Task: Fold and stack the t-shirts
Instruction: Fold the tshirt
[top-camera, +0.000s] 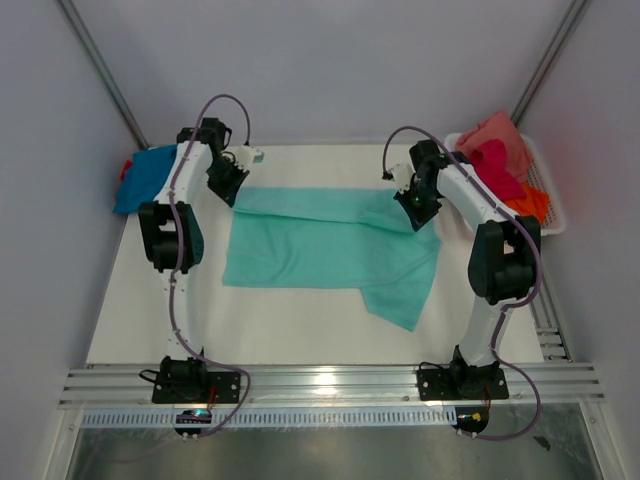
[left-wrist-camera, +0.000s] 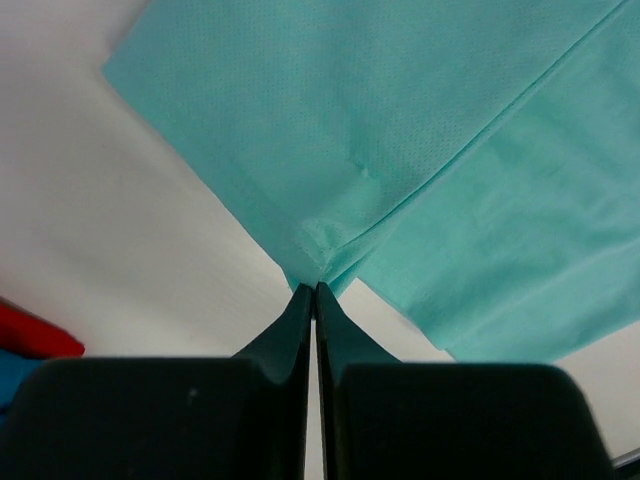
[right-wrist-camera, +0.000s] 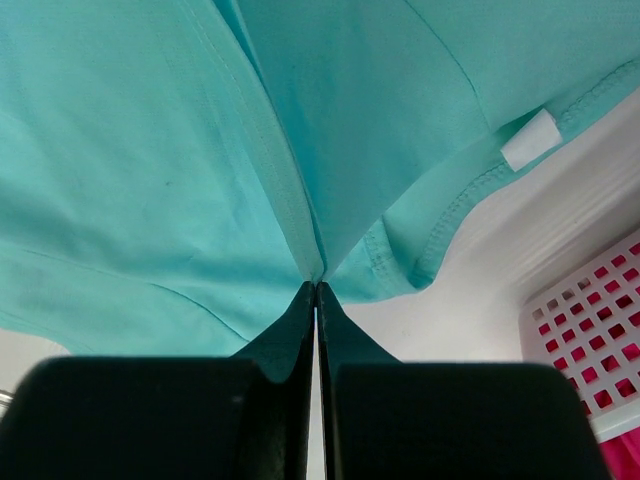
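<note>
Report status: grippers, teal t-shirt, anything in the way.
Left gripper: jaws shut on teal t-shirt, far-left corner. Right gripper: jaws shut on far-right edge. White basket far right, not touching shirt.

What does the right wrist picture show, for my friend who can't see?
The right gripper is pinched shut on a fold of the mint-teal cloth t-shirt, which fills most of the view. A white mesh basket shows at lower right.

Top view: blue t-shirt (top-camera: 145, 178) partly hidden behind left arm (top-camera: 178, 215). Right wrist view: basket (right-wrist-camera: 570, 335) and mint-teal t-shirt (right-wrist-camera: 150, 150) cropped by frame edges.
</note>
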